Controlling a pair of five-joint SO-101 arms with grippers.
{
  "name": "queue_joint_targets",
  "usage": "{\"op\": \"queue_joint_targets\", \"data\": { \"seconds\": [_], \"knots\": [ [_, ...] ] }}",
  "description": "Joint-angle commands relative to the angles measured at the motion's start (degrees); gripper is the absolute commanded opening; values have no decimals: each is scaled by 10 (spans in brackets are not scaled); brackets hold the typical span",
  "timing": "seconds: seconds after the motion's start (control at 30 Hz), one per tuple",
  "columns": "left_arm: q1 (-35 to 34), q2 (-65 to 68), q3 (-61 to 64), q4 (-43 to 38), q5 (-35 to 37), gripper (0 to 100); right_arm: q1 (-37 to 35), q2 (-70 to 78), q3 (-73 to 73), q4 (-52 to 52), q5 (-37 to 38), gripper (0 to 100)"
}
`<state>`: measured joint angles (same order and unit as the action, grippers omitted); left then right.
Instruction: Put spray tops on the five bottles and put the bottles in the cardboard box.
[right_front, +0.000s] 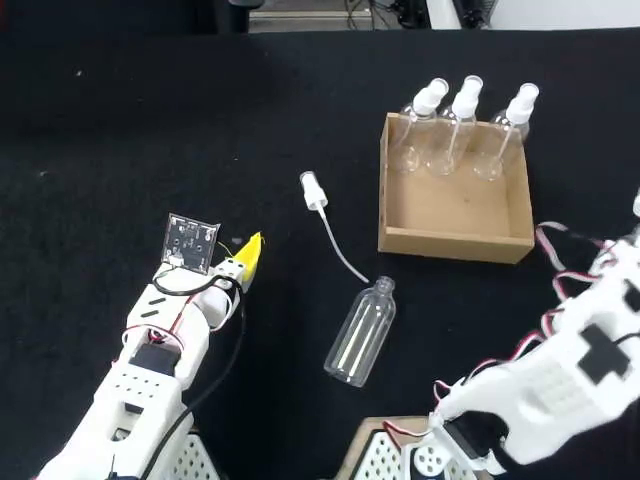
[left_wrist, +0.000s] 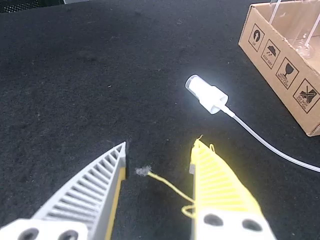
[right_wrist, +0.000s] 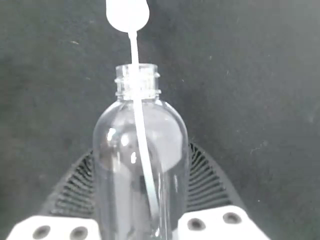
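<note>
On the bench (right_front: 120, 130), the left arm (right_front: 150, 370) hangs with jaws released and empty, a loose spray top (right_front: 314, 190) at their 1 o'clock, its tube trailing to an uncapped bottle (right_front: 362, 330) lying at its 5 o'clock. Three capped bottles (right_front: 455, 130) stand in the cardboard box (right_front: 455, 243) at that bottle's 2 o'clock, so the job looks over half done. The right arm (right_front: 560, 380) sets dark jaws either side of another bottle; whether they grip cannot be told. The box's near wall looks the only hurdle.
</note>
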<state>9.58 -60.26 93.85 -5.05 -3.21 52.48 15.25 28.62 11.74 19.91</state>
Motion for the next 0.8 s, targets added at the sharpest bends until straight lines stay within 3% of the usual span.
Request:
{"op": "queue_joint_targets", "data": {
  "seconds": [0.0, 0.43, 0.6, 0.77],
  "knots": [
    [6, -1, -11, -14, -5, 205, -27, -129, 137, -139, -6, 10],
    [8, -2, -9, -14, -5, 205, -2, -271, 367, -380, -9, 10],
    [8, -2, -9, -14, -5, 205, 30, -333, 431, -466, -79, 11],
    [8, 0, -9, -14, -5, 205, 28, -396, 457, -476, -101, 11]
  ]
}}
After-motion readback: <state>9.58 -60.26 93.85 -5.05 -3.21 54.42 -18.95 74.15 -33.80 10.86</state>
